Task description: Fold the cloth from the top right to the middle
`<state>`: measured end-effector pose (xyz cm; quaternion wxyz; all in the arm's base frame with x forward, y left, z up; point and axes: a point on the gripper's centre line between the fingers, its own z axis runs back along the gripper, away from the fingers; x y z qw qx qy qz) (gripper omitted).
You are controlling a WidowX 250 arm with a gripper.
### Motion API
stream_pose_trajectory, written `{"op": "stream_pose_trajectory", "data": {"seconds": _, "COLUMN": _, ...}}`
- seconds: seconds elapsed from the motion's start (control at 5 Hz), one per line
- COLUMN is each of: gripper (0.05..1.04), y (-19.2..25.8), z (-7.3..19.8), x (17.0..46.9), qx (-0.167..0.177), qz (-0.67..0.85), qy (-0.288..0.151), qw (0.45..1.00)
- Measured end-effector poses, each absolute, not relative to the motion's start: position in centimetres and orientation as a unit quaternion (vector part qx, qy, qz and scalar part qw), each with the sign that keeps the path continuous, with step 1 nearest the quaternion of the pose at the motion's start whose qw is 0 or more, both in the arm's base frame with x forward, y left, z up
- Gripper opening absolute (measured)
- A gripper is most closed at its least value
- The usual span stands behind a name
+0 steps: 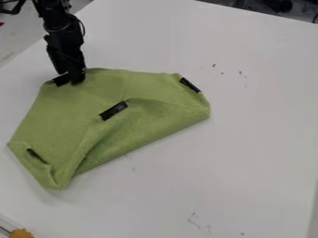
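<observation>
The black gripper hangs down at the upper left, its tip at the top left part of the green cloth, close beside a black strip near that corner. Whether it holds any fabric I cannot tell. The cloth lies on the white table with its lower right side folded over toward the middle. Black strips mark it at the upper right, at the centre and at the lower left. Creases run from the centre strip down to the bottom tip.
The white table extends right of and below the cloth, with small dark marks on its surface. An orange object is at the bottom left edge. Dark items stand beyond the table's far edge at the top right.
</observation>
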<state>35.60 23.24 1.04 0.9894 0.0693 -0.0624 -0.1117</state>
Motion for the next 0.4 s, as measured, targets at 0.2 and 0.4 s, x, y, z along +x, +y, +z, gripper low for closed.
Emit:
{"op": "stream_pose_trajectory", "data": {"seconds": 0.2, "gripper": 0.425, "y": 23.39, "z": 1.13, "x": 35.72, "qx": 0.072, "qz": -0.111, "qy": -0.063, "qw": 0.989}}
{"op": "stream_pose_trajectory", "data": {"seconds": 0.4, "gripper": 0.207, "y": 22.96, "z": 0.99, "x": 35.39, "qx": 0.08, "qz": -0.111, "qy": -0.058, "qw": 0.989}}
